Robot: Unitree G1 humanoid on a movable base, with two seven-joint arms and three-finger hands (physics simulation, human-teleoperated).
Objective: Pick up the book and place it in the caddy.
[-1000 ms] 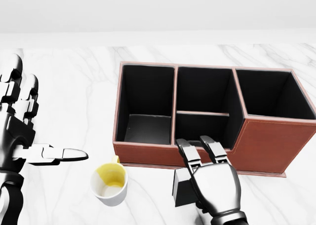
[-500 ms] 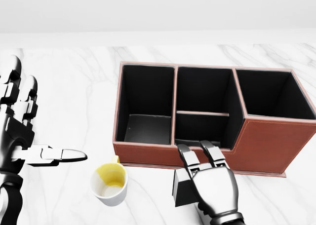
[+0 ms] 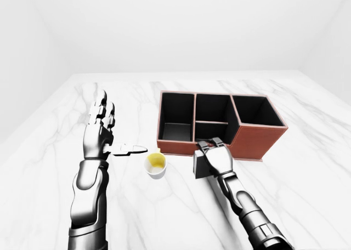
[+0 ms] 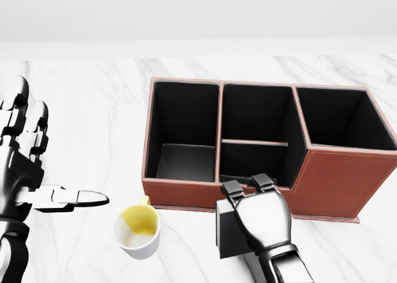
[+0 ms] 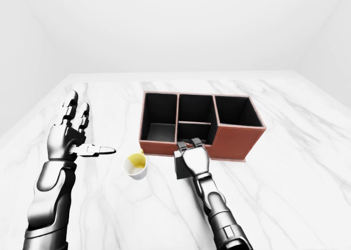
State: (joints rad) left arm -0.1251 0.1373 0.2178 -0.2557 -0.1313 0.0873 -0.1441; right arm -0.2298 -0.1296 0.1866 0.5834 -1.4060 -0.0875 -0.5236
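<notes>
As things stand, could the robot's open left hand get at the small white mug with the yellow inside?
Probably yes. The left hand hangs open to the left of the small white mug with the yellow inside, with only bare marble table between them. The right hand is busy on the dark book.

A bare simulated test room, not a lived-in place: a white marble worktop (image 3: pixel 307 168) fills the view, plain white walls (image 3: pixel 181 25) rising at twelve o'clock.
</notes>
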